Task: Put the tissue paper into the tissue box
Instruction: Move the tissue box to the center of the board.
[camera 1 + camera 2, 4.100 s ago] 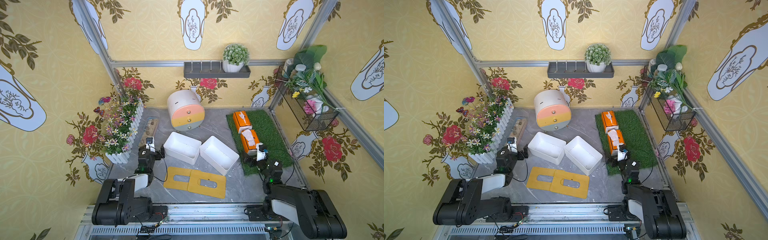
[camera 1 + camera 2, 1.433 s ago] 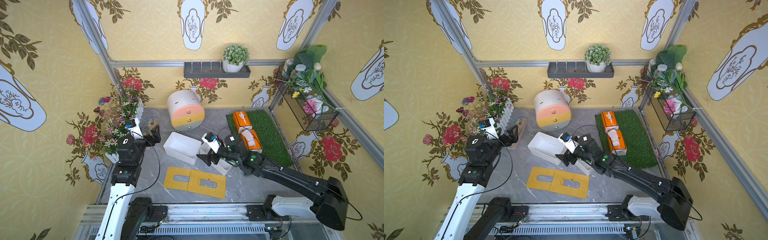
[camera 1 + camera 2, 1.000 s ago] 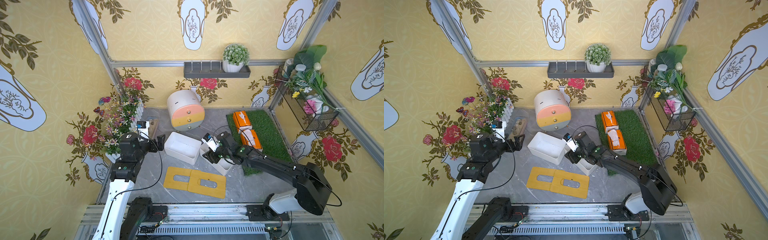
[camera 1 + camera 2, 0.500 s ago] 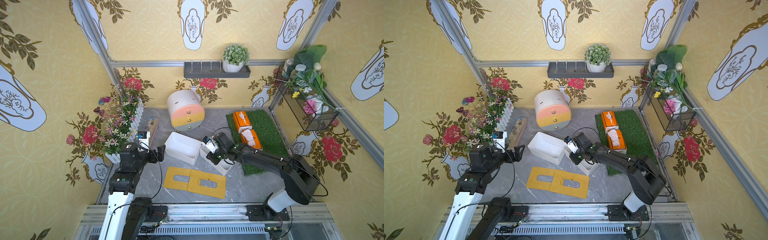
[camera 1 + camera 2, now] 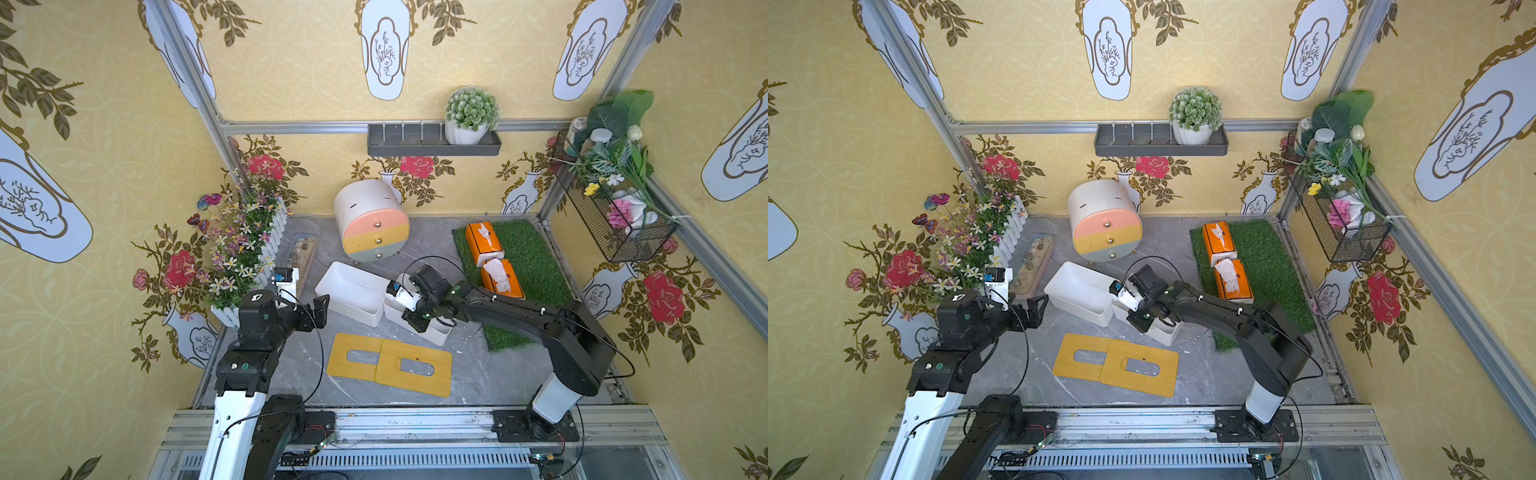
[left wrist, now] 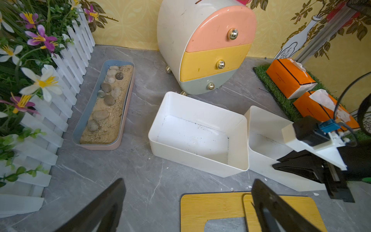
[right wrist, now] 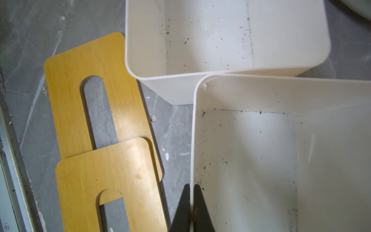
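The right fingers [image 7: 180, 213] are clamped on one wall of the white tissue box [image 7: 261, 94] on the worktop [image 5: 478, 370]. The left fingers [image 6: 104, 206] stand wide apart, holding nothing. Two orange tissue packs [image 5: 484, 243] lie on the grass mat [image 5: 536, 257] beside the box.

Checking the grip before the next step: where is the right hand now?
In both top views the right hand sits mid-table, shut on the lid-facing wall of the white box nearer the grass mat, just beyond the two overlapping bamboo lids.
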{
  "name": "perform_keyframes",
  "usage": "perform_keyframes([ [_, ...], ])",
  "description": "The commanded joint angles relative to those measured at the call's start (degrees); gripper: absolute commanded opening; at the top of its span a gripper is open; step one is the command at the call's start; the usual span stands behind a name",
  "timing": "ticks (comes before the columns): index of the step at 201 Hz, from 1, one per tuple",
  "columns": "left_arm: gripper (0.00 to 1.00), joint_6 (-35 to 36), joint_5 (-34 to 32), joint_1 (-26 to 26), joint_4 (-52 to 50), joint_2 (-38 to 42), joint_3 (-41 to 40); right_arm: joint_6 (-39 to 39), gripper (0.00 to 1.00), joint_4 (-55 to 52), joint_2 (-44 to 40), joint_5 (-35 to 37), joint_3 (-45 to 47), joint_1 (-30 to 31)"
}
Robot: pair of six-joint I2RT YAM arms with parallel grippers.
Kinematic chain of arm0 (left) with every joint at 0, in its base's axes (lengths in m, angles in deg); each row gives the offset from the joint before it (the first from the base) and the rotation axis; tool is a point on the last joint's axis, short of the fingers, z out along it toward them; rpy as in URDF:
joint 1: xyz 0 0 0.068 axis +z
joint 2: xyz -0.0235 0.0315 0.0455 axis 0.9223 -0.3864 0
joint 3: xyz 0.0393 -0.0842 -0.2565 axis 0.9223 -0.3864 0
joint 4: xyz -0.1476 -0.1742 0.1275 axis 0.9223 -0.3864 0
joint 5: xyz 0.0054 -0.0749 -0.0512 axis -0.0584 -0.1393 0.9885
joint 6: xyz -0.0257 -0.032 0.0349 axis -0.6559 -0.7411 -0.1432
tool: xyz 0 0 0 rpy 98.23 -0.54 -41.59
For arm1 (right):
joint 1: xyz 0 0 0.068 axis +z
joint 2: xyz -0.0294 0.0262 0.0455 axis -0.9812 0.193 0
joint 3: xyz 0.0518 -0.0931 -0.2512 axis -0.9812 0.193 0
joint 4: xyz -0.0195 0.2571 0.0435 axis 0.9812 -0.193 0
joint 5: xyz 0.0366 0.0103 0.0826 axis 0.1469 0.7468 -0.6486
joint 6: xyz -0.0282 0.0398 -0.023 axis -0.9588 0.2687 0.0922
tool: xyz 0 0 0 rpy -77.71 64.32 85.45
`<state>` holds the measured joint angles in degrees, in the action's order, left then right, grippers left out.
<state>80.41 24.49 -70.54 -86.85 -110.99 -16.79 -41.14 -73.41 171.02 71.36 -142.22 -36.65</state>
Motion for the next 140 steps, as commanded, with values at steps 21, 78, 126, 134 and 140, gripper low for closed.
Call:
perform_keyframes([
  [21,1.00,0.60,-1.76,0.05,-0.23,-0.30,-0.25,-6.46,0.00,-0.67,8.14,-3.01,-10.22,3.51],
  [78,1.00,0.83,-2.58,0.03,0.03,-0.83,-0.42,-11.52,0.05,-0.98,10.70,-2.03,-14.47,2.92],
  [126,1.00,0.81,-2.44,0.08,0.20,-1.18,-0.42,-10.87,0.40,-1.45,6.15,-1.77,-11.29,-3.73],
  [134,1.00,0.81,-2.43,0.03,0.21,-1.14,-0.42,-9.61,0.44,-1.61,4.75,-3.67,-11.24,-4.68],
  [140,1.00,0.83,-2.40,0.04,0.26,-1.10,-0.46,-8.42,0.48,-1.41,3.28,-5.64,-10.86,-5.60],
])
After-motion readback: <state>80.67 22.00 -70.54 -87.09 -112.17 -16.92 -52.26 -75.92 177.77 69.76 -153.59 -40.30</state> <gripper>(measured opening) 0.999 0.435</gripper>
